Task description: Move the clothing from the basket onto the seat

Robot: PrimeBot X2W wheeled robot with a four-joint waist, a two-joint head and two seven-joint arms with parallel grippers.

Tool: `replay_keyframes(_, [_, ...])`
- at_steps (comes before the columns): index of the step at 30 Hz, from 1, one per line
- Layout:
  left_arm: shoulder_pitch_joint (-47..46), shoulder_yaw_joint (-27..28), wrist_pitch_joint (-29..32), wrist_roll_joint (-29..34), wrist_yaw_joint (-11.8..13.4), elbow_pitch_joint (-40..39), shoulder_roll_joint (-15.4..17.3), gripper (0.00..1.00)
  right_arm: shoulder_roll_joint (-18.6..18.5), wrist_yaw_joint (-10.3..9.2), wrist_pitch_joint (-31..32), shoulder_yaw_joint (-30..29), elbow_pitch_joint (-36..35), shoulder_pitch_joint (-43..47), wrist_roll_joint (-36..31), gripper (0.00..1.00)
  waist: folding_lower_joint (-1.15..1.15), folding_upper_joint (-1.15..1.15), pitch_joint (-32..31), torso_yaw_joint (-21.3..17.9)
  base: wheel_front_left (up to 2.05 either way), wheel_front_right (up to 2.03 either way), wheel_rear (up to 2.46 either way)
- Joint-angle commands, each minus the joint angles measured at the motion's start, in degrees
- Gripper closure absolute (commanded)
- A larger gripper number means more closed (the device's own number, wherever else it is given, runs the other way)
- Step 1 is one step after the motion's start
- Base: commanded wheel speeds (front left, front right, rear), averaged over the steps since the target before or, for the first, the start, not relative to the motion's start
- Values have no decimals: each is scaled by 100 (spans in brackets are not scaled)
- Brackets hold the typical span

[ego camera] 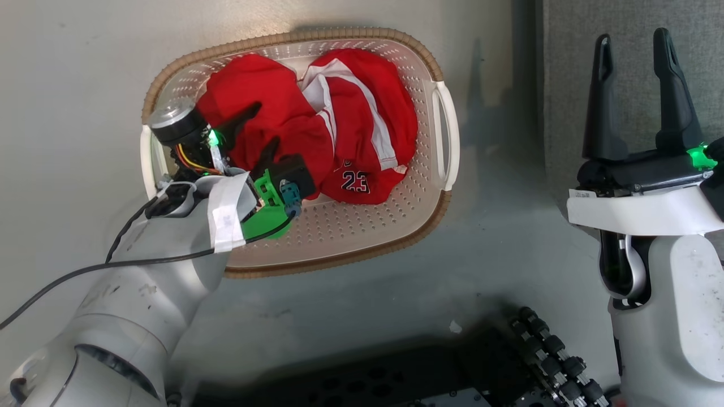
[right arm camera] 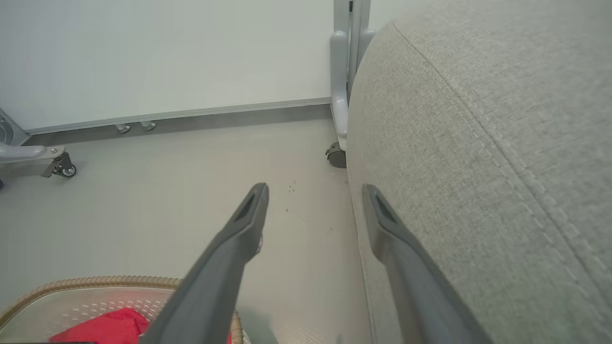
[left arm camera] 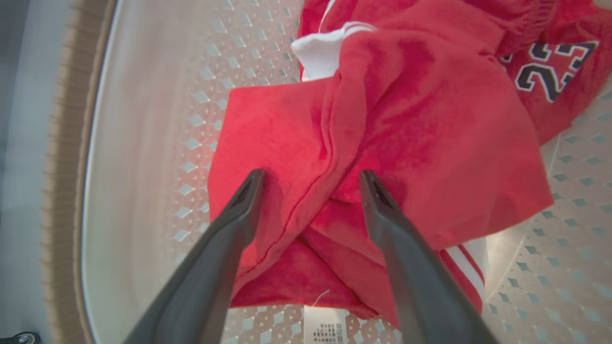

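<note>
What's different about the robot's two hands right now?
The left gripper is down inside the basket, while the right gripper is outside it, beside the grey seat. The left straddles the red clothing; the right has nothing between its fingers. Both are open, gripping nothing.

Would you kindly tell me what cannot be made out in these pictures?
- Lettering above the 23 on the jersey: too small in the head view.
- Floor of the basket under the clothing: covered by the red fabric in the head view.
- Print on the care label: tiny, and cut off by the left wrist view's bottom edge.
- Full extent of the seat: cut off by the right wrist view's right edge.
</note>
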Motion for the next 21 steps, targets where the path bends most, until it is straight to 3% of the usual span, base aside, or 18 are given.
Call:
replay_keyframes(1, [-119,-41,14,52,70,77,-29,0,-12,0,-18,18,-24,-58,24,0,-1,0,56,-12,0,0,0])
replay_keyframes(7, [-261,-218,13,154,246,246,-69,0,-12,0,-18,4,-10,-89,53,0,-1,0,158,-5,0,0,0])
replay_keyframes(10, [-311,-300,-21,190,314,279,-81,100,-12,0,-18,3,11,-93,67,0,-1,0,179,-1,0,0,0])
replay_keyframes(16, [-317,-342,-129,73,412,297,-118,100,-12,0,-18,41,96,-120,115,0,-1,0,105,14,0,0,0])
replay_keyframes(21, [30,-47,-233,-466,254,-1,-163,100,-13,0,-18,104,231,-62,109,0,-1,0,-167,11,0,0,0])
